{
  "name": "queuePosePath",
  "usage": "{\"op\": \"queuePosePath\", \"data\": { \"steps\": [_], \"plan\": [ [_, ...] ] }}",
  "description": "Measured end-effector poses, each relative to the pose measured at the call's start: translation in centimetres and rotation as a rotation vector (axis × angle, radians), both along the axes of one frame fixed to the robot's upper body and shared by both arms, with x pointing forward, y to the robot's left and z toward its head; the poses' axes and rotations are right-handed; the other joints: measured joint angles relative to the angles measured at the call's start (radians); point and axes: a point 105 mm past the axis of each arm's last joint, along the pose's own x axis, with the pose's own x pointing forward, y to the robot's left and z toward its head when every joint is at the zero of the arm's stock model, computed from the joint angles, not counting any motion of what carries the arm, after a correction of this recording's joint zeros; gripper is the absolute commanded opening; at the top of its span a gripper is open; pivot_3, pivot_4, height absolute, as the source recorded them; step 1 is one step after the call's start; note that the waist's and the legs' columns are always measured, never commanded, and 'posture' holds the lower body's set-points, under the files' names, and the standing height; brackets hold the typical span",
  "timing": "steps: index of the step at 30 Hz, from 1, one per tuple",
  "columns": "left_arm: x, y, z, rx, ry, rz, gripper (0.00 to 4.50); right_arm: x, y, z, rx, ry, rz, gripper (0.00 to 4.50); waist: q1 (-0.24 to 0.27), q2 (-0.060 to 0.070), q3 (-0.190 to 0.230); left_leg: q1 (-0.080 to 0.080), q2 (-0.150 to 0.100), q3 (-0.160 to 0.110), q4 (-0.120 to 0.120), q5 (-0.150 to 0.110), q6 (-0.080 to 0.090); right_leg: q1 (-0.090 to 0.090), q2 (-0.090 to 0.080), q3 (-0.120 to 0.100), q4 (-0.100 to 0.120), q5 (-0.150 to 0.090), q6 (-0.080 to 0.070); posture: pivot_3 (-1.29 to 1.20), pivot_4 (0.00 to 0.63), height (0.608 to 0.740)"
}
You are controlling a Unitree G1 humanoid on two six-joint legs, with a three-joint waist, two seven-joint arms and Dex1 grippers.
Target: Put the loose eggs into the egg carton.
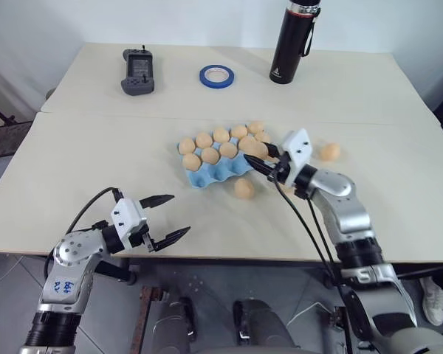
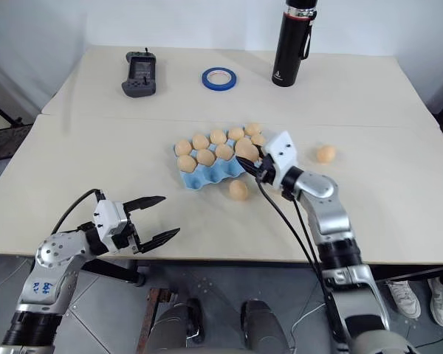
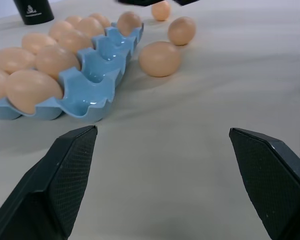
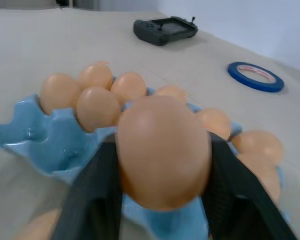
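Light blue moulded egg carton (image 1: 210, 171), lidless, three rows of rounded cups, lying at an angle near the middle of the pale matte table (image 1: 96, 147). Back row full of smooth tan eggs; middle row holding eggs at its left end, with several glossy cups bare in the front row. Right gripper (image 1: 260, 164) clamped on one egg (image 4: 162, 150), pinched between two black textured fingers (image 4: 97, 190) and held above the carton's right end. Loose eggs on the tabletop: one (image 1: 244, 189) just beside the carton's front edge, another (image 1: 328, 151) well apart to the right. A further one (image 3: 182, 30) seen from the left wrist, beyond the near loose egg.

Left gripper (image 1: 165, 217) hovering low over the table's front edge, well apart from the carton, black pointed fingers spread wide with nothing between them; diamond-patterned pads (image 3: 75, 165).

At the far side: blue tape ring (image 1: 217, 75), flat and thin; tall black cylindrical bottle (image 1: 294, 40) standing upright; dark grey handheld controller (image 1: 139, 71) lying flat.
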Motion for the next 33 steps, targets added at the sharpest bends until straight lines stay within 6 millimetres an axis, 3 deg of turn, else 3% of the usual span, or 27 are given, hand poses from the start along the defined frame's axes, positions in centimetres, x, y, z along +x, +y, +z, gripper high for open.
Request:
{"op": "queuePosePath", "data": {
  "steps": [7, 8, 13, 19, 24, 26, 33],
  "plan": [
    [-0.3, 0.4, 0.3, -0.002, -0.011, 0.041, 4.5, 0.2, -0.2, -1.0, 0.005, 0.036, 0.004, 4.37, -0.005, 0.0, 0.0, 0.0, 0.001, 0.001, -0.001, 0.0, 0.0, 0.0, 0.001, 0.001, 0.0, 0.0, 0.0, 0.0, 0.15, 0.74],
    [-0.4, 0.4, 0.2, -0.001, -0.008, 0.041, 4.5, 0.0, -0.1, -0.9, 0.012, 0.034, 0.019, 4.47, -0.006, 0.0, 0.0, 0.0, 0.001, 0.0, -0.001, 0.0, 0.0, 0.0, 0.001, 0.001, 0.0, 0.0, 0.0, 0.0, 0.15, 0.74],
    [-0.4, 0.2, 0.4, 0.0, -0.015, 0.036, 4.5, -1.6, -1.1, -1.0, 0.025, 0.032, 0.047, 4.47, 0.001, 0.0, 0.0, 0.0, 0.001, 0.0, -0.001, 0.0, 0.0, 0.0, 0.001, 0.0, 0.0, 0.0, 0.0, 0.0, 0.15, 0.74],
    [0.5, -0.3, 0.7, -0.004, -0.019, 0.008, 4.5, -4.5, -7.3, -2.3, 0.061, 0.037, -0.08, 4.47, 0.01, 0.0, 0.0, 0.0, 0.0, 0.0, -0.002, 0.0, 0.0, 0.001, 0.001, 0.0, -0.002, 0.0, 0.0, 0.0, 0.15, 0.74],
    [1.7, -1.9, 0.5, -0.03, 0.0, -0.054, 4.5, -8.4, -14.0, -4.5, 0.095, 0.055, -0.318, 4.47, 0.02, 0.001, 0.0, 0.001, 0.0, 0.0, -0.002, 0.0, 0.0, 0.001, 0.002, 0.001, -0.002, 0.0, 0.0, 0.0, 0.15, 0.74],
    [2.2, -2.3, 0.5, -0.036, 0.006, -0.068, 4.5, -9.6, -15.7, -5.1, 0.086, 0.055, -0.391, 4.47, 0.016, 0.0, 0.0, 0.001, 0.001, 0.0, -0.001, 0.0, 0.0, 0.002, 0.003, 0.001, -0.002, 0.0, 0.0, 0.0, 0.15, 0.74],
    [4.2, -4.2, 0.9, -0.053, -0.01, -0.114, 4.5, -12.6, -17.8, -8.2, 0.083, 0.079, -0.566, 4.47, 0.002, 0.001, 0.0, 0.002, 0.0, 0.0, 0.001, 0.0, 0.0, 0.003, 0.002, 0.001, -0.001, 0.001, 0.002, 0.0, 0.15, 0.74]
  ]
}}
